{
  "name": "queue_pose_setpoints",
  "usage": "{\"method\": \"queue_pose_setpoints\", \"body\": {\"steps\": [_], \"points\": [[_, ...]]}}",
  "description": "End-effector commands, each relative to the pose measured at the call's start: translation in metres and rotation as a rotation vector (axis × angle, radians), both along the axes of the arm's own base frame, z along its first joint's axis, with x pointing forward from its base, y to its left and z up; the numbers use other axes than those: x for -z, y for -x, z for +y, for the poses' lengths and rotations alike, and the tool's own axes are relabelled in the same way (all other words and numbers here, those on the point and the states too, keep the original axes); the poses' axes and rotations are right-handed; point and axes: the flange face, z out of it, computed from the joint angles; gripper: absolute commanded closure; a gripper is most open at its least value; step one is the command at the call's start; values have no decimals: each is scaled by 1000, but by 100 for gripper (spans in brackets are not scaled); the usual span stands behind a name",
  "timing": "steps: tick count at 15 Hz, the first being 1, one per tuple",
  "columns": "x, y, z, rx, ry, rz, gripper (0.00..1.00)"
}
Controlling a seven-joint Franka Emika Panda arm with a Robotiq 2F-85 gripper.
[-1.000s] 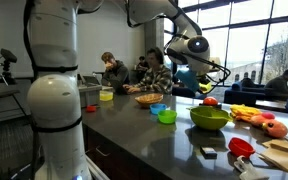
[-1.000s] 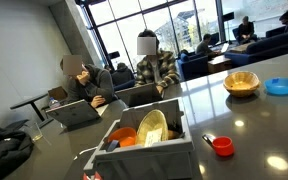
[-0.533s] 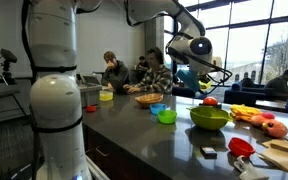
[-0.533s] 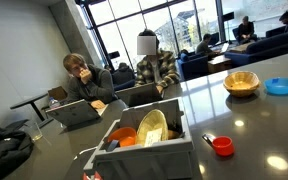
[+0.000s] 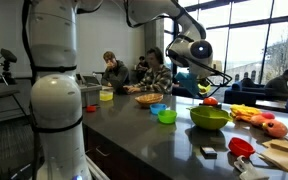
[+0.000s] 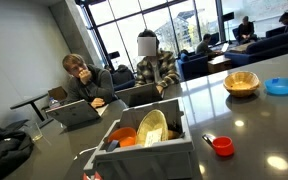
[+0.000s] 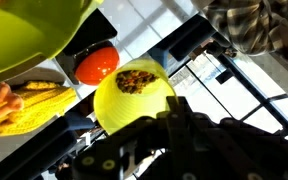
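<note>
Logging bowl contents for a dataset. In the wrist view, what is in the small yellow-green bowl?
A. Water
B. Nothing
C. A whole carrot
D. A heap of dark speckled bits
D: the small yellow-green bowl holds a heap of dark speckled bits.

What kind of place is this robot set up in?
Likely a campus or office lounge: tall windows, people working at laptops on small tables, and a long dark counter in front.
</note>
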Motion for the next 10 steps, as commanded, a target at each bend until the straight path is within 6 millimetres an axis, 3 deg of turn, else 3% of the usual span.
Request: {"method": "queue_pose_setpoints", "body": {"steps": [1,10], "points": [[5,10,-4,22,-30,-22,99],[24,22,-4,35,-121,-127,99]]}}
